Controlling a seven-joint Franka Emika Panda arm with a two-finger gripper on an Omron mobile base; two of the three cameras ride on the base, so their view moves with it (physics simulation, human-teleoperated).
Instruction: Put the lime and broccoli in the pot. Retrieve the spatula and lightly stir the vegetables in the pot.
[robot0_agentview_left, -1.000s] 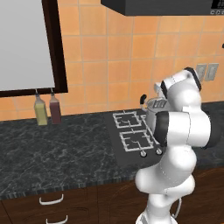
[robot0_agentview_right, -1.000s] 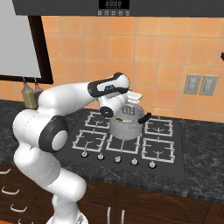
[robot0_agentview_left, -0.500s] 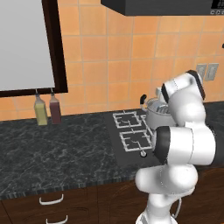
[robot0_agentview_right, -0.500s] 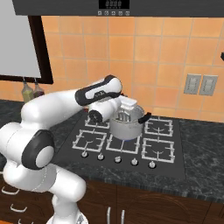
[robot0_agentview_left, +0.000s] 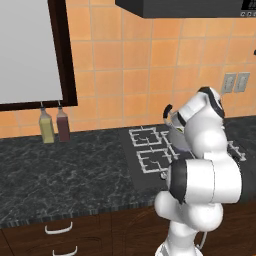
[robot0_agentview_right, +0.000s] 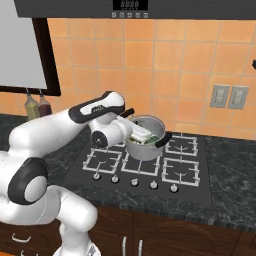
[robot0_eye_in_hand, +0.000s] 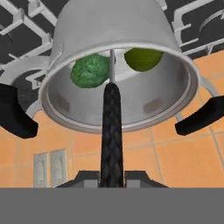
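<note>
Swung lower beside the pot (robot0_agentview_right: 145, 141), fingers (robot0_eye_in_hand: 89, 178) grip the spatula (robot0_eye_in_hand: 111, 127) over lime (robot0_eye_in_hand: 143, 58) and broccoli (robot0_eye_in_hand: 90, 71)

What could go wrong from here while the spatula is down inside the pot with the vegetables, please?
The gripper is shut on the spatula, whose end reaches between the broccoli and the lime. A wide sweep could flick the round lime over the rim. The pot sits loose on the burner grate, so a push against its wall could slide or tip it. The handle is thin, so it might twist in the grip.
</note>
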